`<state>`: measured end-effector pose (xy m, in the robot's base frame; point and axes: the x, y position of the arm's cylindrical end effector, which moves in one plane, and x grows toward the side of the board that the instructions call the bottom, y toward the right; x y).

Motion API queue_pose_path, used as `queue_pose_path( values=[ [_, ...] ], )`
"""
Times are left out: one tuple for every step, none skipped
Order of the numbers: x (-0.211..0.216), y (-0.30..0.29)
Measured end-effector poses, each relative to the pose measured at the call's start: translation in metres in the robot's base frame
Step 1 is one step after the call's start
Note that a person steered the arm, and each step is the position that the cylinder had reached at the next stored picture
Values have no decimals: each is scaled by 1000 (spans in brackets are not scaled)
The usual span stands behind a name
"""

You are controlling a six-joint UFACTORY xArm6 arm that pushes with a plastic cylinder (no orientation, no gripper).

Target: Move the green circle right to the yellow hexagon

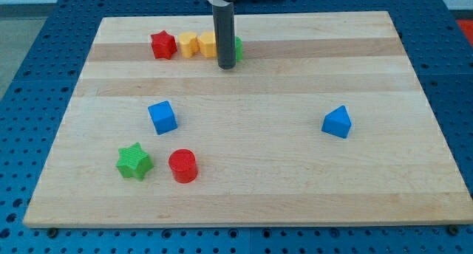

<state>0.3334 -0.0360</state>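
The green circle [238, 47] is near the view's top, mostly hidden behind the rod; only a green sliver shows at the rod's right side. The yellow hexagon [208, 43] sits just left of the rod, touching or nearly touching it. My tip [227, 65] rests on the board directly in front of the green circle, between it and the yellow hexagon. A yellow heart-like block [188, 43] sits left of the hexagon.
A red star [163, 45] ends the top row on the left. A blue cube [162, 117] lies left of centre, a blue triangular block [337, 122] at the right. A green star [134, 162] and a red cylinder [182, 166] sit at the bottom left on the wooden board [295, 187].
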Motion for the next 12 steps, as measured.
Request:
queue_pose_path(
  values=[
    [0,-4],
    [-5,-4],
    [-7,-3],
    [-8,4],
    [-8,11],
    [-10,14],
    [-12,15],
    [-13,15],
    [-13,15],
    [-11,15],
    [12,5],
    [57,-6]
  ],
)
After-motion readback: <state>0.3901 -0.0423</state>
